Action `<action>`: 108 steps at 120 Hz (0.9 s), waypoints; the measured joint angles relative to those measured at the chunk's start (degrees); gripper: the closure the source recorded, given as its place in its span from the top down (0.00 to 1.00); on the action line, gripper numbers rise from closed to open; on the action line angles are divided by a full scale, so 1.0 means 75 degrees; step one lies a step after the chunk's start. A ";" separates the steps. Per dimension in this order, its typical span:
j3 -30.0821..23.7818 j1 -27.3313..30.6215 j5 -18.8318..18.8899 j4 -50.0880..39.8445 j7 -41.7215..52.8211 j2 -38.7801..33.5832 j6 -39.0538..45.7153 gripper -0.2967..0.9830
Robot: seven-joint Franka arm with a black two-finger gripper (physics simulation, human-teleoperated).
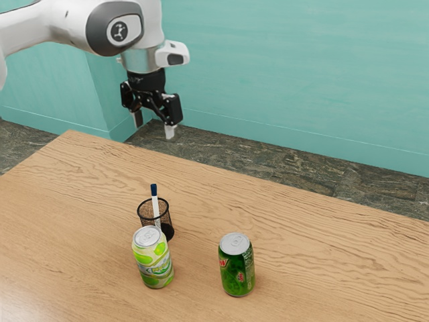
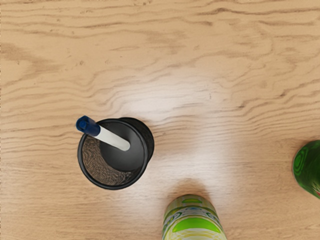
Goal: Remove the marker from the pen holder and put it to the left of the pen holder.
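Currently | two fingers [image 1: 169,131] released, apart | one marker [image 2: 112,138] in one pen holder [image 2: 96,164] | two cans [image 1: 236,272]

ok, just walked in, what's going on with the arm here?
Nothing is being handled right now. The gripper hangs above the table with its fingers apart and nothing between them. The marker is in the mesh pen holder, leaning on the rim, blue end up, so it hasn't been taken out yet. A lime-patterned can stands close to the holder, and a dark green can stands farther off.
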 joint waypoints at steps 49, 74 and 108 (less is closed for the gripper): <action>0.0722 -0.0004 -0.0272 0.0217 0.0001 0.1526 0.0496 0.77; 0.1122 0.0030 -0.0913 0.0539 -0.0328 0.2802 0.1367 0.77; 0.1677 0.0023 -0.0774 0.0433 -0.1481 0.2905 0.1180 0.77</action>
